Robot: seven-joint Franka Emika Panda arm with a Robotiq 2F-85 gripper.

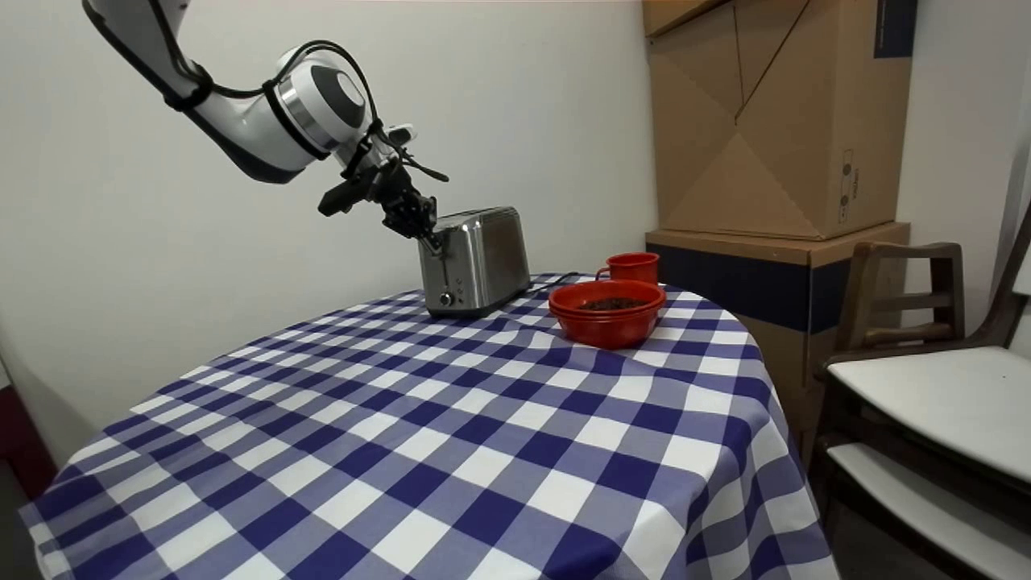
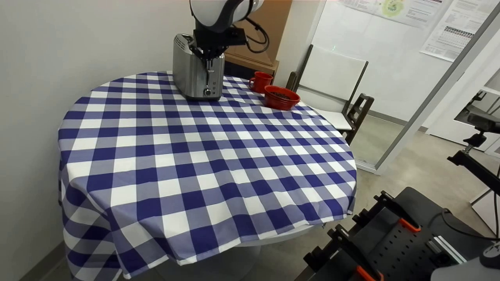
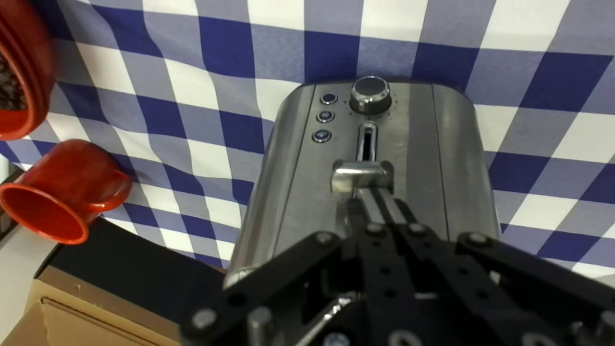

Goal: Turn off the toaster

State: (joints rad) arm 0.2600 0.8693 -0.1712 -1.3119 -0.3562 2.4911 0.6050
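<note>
The silver-grey toaster [image 1: 495,262] stands upright at the far end of the table in an exterior view, and it also shows in an exterior view [image 2: 183,70]. In the wrist view the toaster's front panel [image 3: 423,154] faces me, with a lever [image 3: 360,175] partway up its slot [image 3: 367,142]. A round knob [image 3: 370,95] and a column of three buttons [image 3: 325,117] are beyond the lever. My gripper [image 3: 377,192] is shut, its fingertips together at the lever's near edge. Whether they touch the lever is hard to tell. The gripper also shows in both exterior views [image 1: 435,244] [image 2: 209,64].
Stacked red bowls [image 1: 608,326] with dark bits inside and a red mug [image 1: 636,267] stand beside the toaster. A checkered cloth [image 1: 451,435] covers the round table. A wall is behind the toaster. Cardboard boxes [image 1: 773,121] and chairs [image 1: 950,395] stand past the table edge.
</note>
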